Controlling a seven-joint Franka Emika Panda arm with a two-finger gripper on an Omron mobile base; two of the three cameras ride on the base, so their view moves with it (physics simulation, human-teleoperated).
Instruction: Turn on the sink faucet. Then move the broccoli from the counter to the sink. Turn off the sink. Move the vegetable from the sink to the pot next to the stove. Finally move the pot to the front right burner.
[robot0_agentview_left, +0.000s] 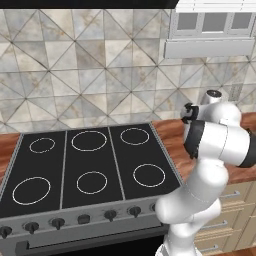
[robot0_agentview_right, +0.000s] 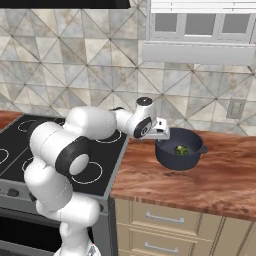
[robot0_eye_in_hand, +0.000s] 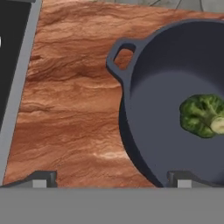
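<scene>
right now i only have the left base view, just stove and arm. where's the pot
Observer: The pot sits on the counter just right of the stove.
Operator: anything in it
Observer: Yes, the broccoli lies on the pot's floor.
Operator: is the gripper holding the pot
Observer: No. The gripper is open above the pot's near rim, one fingertip over the counter, the other over the pot.

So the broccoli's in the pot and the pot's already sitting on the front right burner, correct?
Not quite. The broccoli is in the pot, but the pot stands on the counter beside the stove, not on a burner; the right base view shows it.
</scene>
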